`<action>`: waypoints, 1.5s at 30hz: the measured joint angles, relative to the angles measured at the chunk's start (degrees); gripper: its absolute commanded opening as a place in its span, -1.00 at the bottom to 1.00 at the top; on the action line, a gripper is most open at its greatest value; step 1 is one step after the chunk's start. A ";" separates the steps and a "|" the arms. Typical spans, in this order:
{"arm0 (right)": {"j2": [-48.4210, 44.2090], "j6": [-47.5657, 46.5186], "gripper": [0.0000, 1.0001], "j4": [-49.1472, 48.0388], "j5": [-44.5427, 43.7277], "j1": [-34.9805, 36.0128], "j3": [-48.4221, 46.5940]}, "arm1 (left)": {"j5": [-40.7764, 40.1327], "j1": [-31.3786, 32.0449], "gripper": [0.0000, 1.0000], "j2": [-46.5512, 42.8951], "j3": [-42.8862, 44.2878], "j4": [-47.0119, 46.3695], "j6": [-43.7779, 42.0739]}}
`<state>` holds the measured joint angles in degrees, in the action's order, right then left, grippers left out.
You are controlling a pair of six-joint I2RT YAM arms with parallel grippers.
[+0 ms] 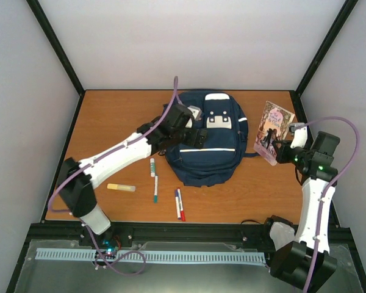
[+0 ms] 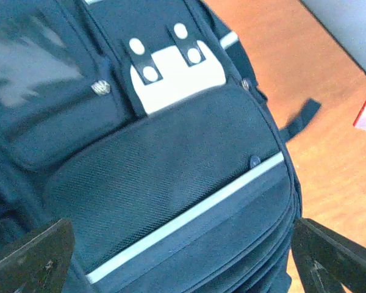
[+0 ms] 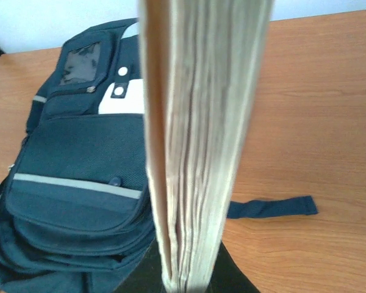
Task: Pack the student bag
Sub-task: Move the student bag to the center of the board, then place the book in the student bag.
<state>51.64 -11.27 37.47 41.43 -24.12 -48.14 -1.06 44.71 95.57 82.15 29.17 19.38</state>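
The navy student bag (image 1: 212, 146) lies flat in the middle of the table, with its white stripe and white-grey patches facing up. My left gripper (image 1: 192, 135) hovers over the bag's left side. In the left wrist view it (image 2: 183, 262) is wide open and empty above the front pocket of the bag (image 2: 171, 165). My right gripper (image 1: 285, 151) is shut on a pink-covered book (image 1: 272, 131) and holds it upright, right of the bag. The right wrist view shows the book (image 3: 201, 152) edge-on, held in the gripper (image 3: 189, 281), with the bag (image 3: 79, 183) behind it.
A yellow glue stick (image 1: 121, 187), a white marker (image 1: 152, 166), a teal pen (image 1: 155, 189) and blue and red pens (image 1: 179, 204) lie on the table in front of the bag. A loose bag strap (image 3: 271, 207) lies on the wood. Black frame posts stand at the table's corners.
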 measured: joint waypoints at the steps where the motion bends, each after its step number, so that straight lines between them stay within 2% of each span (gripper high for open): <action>1: 0.50 0.17 -0.94 -0.07 -0.87 -0.15 -0.55 | -2.03 0.94 1.00 -1.86 -0.57 -0.13 -0.26; 4: 0.79 0.42 -0.95 -1.20 -2.99 -0.52 -1.25 | -12.11 2.45 1.00 -5.99 0.02 2.03 0.44; 7: 0.02 0.33 -0.94 -2.10 -5.05 -0.66 -1.20 | -20.41 2.67 0.99 -4.04 3.41 5.44 0.39; 9: -0.83 0.04 -0.95 -2.64 -6.58 -0.66 -1.20 | -22.43 2.54 0.99 -2.10 2.80 5.79 0.57; 12: -2.05 -0.57 -0.94 -2.99 -8.81 -0.66 -1.22 | -24.70 3.82 1.00 -2.40 -6.05 1.20 0.02; 15: -2.25 -1.18 -0.94 -3.02 -10.73 -0.68 -1.18 | -32.30 8.98 1.00 -4.92 -15.76 -4.22 -3.89; 17: -2.54 -1.20 -0.95 -3.65 -11.08 -0.72 -0.50 | -35.89 12.44 0.99 -5.57 -17.35 -6.60 -5.53; 19: -2.62 -1.16 -0.95 -3.67 -11.04 -0.72 0.26 | -37.00 14.23 0.83 -5.92 -16.65 -10.19 -6.78; 22: -2.19 -1.16 -0.95 -3.65 -11.10 -0.72 0.66 | -33.73 13.92 0.55 -5.09 -11.76 -11.06 -9.09; 27: -0.39 -0.92 -0.94 -3.85 -14.14 -0.96 0.66 | -20.02 13.64 0.18 -4.48 -8.74 -13.90 -13.00; 28: 0.24 -0.90 -0.95 -3.82 -14.82 -1.29 0.66 | -15.69 13.66 0.16 -2.84 -7.45 -13.29 -14.21; 34: 3.56 -0.79 -0.94 -3.58 -15.87 -3.06 0.66 | -6.64 14.51 0.11 6.14 -1.73 -9.64 -17.49; 38: 5.09 -0.90 -0.94 -2.97 -15.47 -3.50 0.66 | -4.63 15.85 0.10 10.97 0.02 -5.22 -20.02; 45: 5.31 -0.98 -0.94 -2.62 -14.67 -3.72 0.66 | -3.39 16.90 -0.06 16.65 4.42 0.81 -23.26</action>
<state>56.95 -12.25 34.85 26.76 -27.83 -47.48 -4.45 61.60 112.22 86.56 29.98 -3.88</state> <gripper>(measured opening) 0.063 0.489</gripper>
